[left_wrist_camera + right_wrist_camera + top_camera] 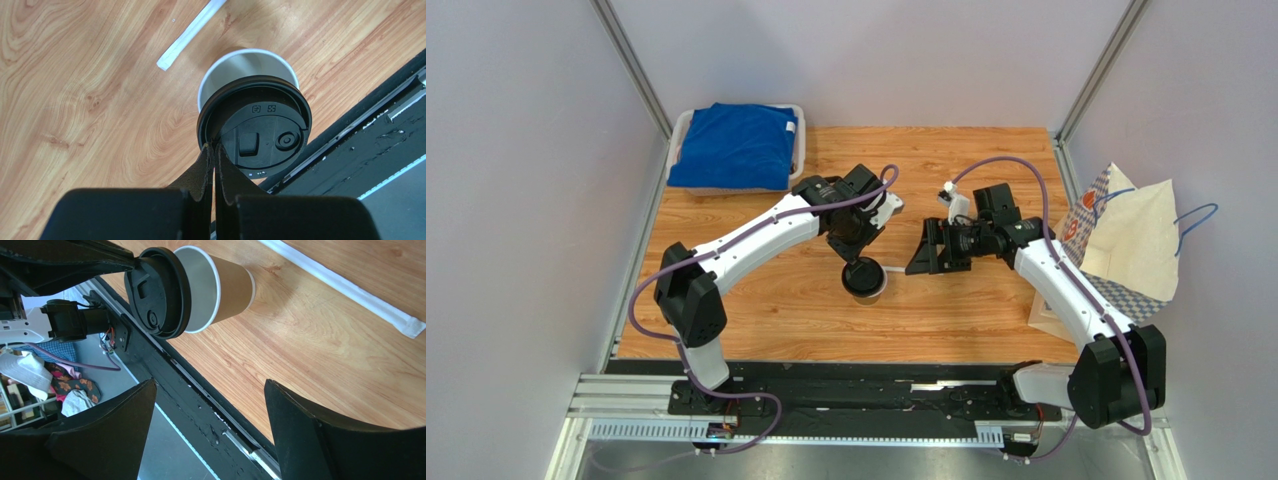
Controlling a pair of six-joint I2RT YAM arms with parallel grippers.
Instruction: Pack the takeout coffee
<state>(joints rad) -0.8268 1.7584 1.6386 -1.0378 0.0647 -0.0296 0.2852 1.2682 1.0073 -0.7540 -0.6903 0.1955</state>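
The takeout coffee's tan paper cup stands upright on the wooden table, its white inside showing. My left gripper is shut on the rim of the round black lid, which sits askew over the cup's mouth, shifted toward the near edge. From above, the lid hides most of the cup under the left gripper. My right gripper hovers just right of the cup, pointing at it. In its own wrist view the right gripper is open with nothing between its fingers.
A thin white wrapped straw lies on the table beside the cup. A white patterned bag with blue handles lies at the right edge. A bin holding blue cloth stands at the back left. The black rail runs along the near edge.
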